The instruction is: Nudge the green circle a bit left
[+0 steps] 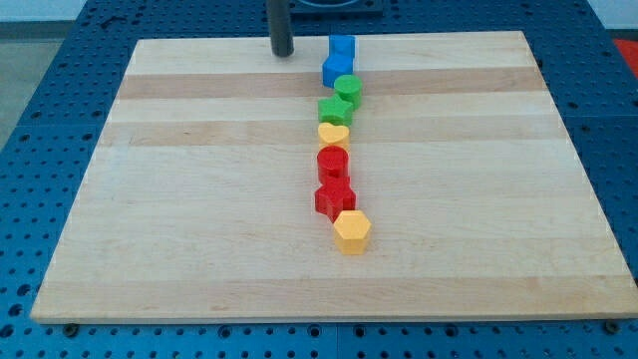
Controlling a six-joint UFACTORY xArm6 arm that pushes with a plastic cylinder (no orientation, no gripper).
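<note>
The green circle (348,89) stands on the wooden board (199,199) in a column of blocks near the view's middle. A blue block (338,70) touches it from above, with a second blue block (342,46) above that. A green star (335,109) sits just below it. My tip (283,53) rests near the board's top edge, up and to the left of the green circle, and touches no block.
Below the green star the column runs down through a yellow heart (333,134), a red cylinder (332,162), a red star (335,197) and a yellow hexagon (352,231). Blue perforated table (40,150) surrounds the board.
</note>
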